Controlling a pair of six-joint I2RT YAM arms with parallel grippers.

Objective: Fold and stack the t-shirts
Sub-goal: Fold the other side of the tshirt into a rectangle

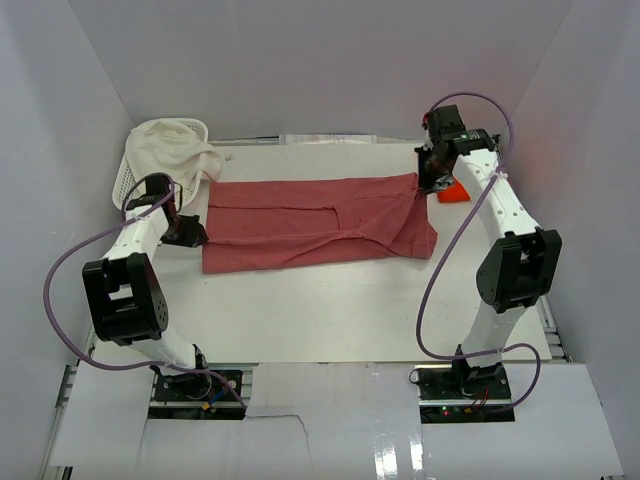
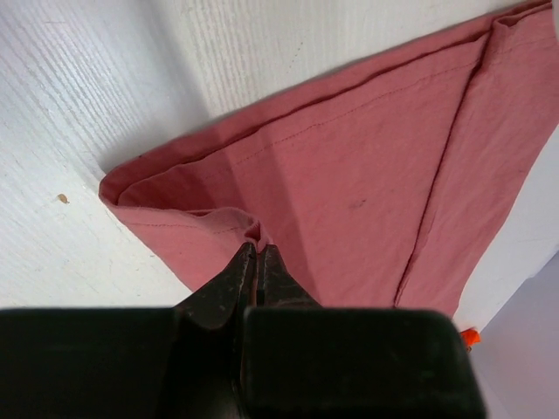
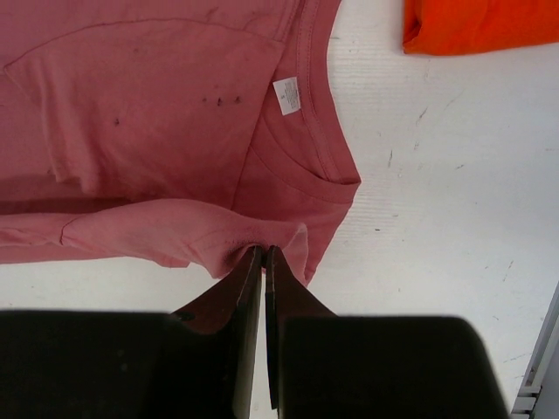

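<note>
A white desk (image 1: 350, 320) carries a large rose-red t-shirt (image 1: 300, 225), which lies partly folded into a long band across the middle. This shirt looks soft, light and limp. It would likely sag and crease between two holds, so its ends or corners, pinched through every layer, seem the best places to take it. Beyond the shirt's left end stands a white lattice basket (image 1: 128, 185) with a cream cloth (image 1: 175, 145) heaped in it. Near the shirt's right end, with bare desk between them, lies a smaller orange t-shirt (image 1: 452, 193), mostly hidden by the arm. At the shirt's left end the left claw (image 2: 258, 262) has its jaws nearly together, pinching a small fold at the shirt's edge. At the right end the right claw (image 3: 264, 262) is closed tight on fabric just beside the collar, and the cloth rises toward it.
</note>
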